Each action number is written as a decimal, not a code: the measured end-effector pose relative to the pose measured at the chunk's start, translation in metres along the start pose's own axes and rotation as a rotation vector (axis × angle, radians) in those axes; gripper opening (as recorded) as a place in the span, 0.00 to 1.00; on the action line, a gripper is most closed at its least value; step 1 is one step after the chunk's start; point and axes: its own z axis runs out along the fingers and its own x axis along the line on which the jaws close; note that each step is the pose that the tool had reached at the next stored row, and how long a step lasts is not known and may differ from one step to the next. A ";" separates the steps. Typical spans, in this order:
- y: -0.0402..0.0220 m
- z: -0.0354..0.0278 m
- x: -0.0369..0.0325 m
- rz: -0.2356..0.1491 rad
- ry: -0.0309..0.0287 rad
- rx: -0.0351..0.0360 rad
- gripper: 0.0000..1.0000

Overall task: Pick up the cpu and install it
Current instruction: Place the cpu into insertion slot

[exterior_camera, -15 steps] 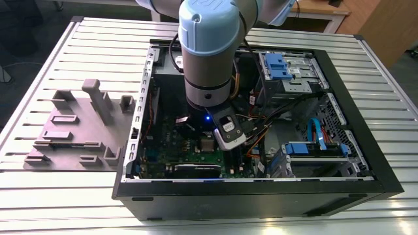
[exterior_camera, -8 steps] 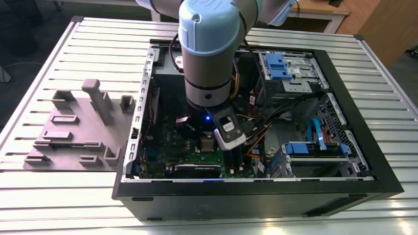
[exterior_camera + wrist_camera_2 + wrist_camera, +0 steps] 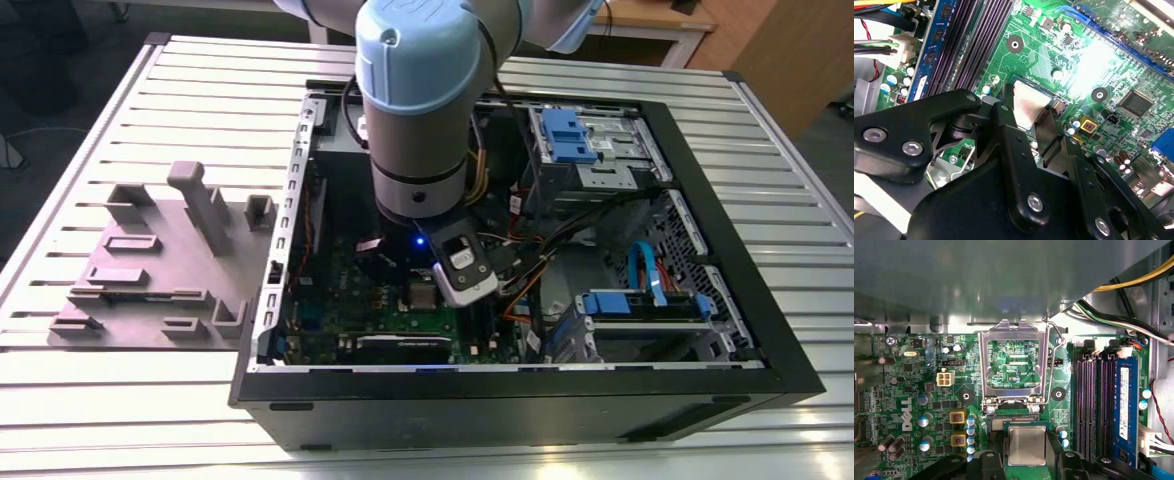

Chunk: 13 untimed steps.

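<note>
Cpu pinched in my narrow gripper, I see it right over the socket, metal frame flipped open just beside the socket, memory slots near it

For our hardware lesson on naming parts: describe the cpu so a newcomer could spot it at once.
Inside the open black computer case lies the green motherboard. Just beside its flipped-open metal socket frame is the cpu, a small flat square. Its plain silvery top sets it apart from the long dark memory slots alongside.
</note>
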 end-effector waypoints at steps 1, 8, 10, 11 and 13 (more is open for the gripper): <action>0.0000 -0.0002 0.0000 0.000 -0.0004 -0.0001 0.42; -0.0002 -0.0052 -0.0004 0.002 -0.0035 0.0003 0.42; -0.0002 -0.0051 -0.0004 0.002 -0.0038 0.0000 0.42; -0.0002 -0.0051 -0.0004 0.002 -0.0037 0.0000 0.42; -0.0002 -0.0052 0.0000 0.002 -0.0037 -0.0003 0.42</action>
